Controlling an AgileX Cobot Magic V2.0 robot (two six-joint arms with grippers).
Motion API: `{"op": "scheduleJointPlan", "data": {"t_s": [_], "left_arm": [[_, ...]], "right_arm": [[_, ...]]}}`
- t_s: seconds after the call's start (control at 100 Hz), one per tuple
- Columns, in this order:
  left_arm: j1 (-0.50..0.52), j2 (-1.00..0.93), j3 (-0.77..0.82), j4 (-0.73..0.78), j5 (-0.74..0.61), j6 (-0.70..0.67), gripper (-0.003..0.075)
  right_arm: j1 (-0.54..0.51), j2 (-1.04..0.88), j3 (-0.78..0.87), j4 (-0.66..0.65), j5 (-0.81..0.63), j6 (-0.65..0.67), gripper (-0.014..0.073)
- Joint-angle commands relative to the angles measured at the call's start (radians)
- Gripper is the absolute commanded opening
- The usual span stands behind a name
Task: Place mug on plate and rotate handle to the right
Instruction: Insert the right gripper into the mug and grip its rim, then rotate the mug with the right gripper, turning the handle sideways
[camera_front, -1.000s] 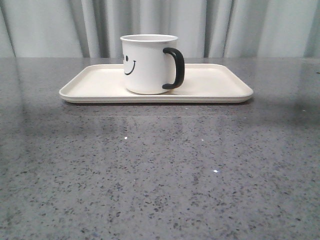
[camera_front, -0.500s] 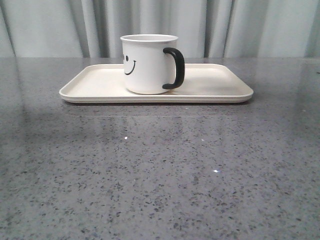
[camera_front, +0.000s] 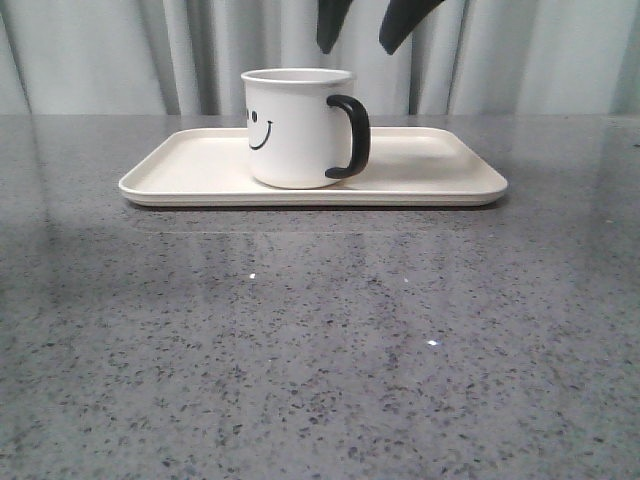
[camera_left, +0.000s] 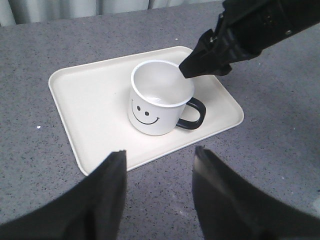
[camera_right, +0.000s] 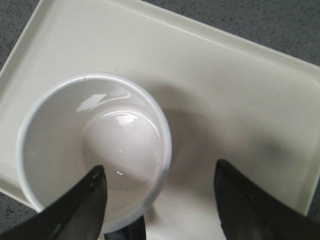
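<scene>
We observe the mug (camera_front: 298, 128) standing upright on the plate (camera_front: 190, 165), slightly left of the plate's centre in the front view, with its open mouth facing up. The handle (camera_front: 351, 137) points to the right in that view, and the smiley face (camera_front: 259, 130) sits on the mug's left flank. The plate rests flat on the speckled grey table (camera_front: 320, 340), in front of a pale curtain (camera_front: 100, 55). The right gripper (camera_front: 364, 28) hangs above the mug, over its handle side; its two dark fingers are spread apart and hold nothing, and they do not touch the mug. In the right wrist view, we see one fingertip (camera_right: 82, 205) over the mug's interior and the other over the bare plate beside it. The left gripper (camera_left: 159, 172) is only partly open and empty; in its wrist view, it sits back from the plate's near edge, above the table, well clear of the mug.
</scene>
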Motion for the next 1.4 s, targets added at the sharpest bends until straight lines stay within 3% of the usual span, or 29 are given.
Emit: {"op": "scheduleJointPlan", "data": {"t_s": [0.0, 0.17, 0.27, 0.6, 0.86, 1.15, 1.39], "left_arm": [[-0.004, -0.02, -0.027, -0.017, -0.054, -0.001, 0.0314], [-0.004, -0.022, -0.027, -0.017, -0.05, -0.001, 0.0314], [-0.004, -0.022, -0.027, -0.017, -0.049, -0.001, 0.0314], [-0.004, -0.022, -0.027, -0.017, -0.049, -0.001, 0.0314], [-0.004, -0.022, -0.027, -0.017, -0.045, -0.001, 0.0314], [-0.004, -0.022, -0.027, -0.017, -0.025, -0.001, 0.0314], [-0.004, -0.022, -0.027, -0.017, -0.022, -0.001, 0.0314]], "right_arm": [[0.002, -0.029, -0.04, 0.011, -0.04, -0.01, 0.047], [0.002, 0.005, -0.04, 0.016, -0.044, -0.01, 0.0461], [0.002, 0.008, -0.04, 0.016, -0.053, -0.01, 0.0407], [0.002, 0.017, -0.04, 0.016, -0.071, -0.01, -0.0077], [0.0, 0.017, -0.041, 0.002, -0.047, -0.041, -0.006], [-0.003, 0.017, -0.12, 0.002, -0.001, -0.355, -0.0061], [-0.003, 0.017, -0.156, 0.036, 0.029, -0.526, -0.0062]]}}
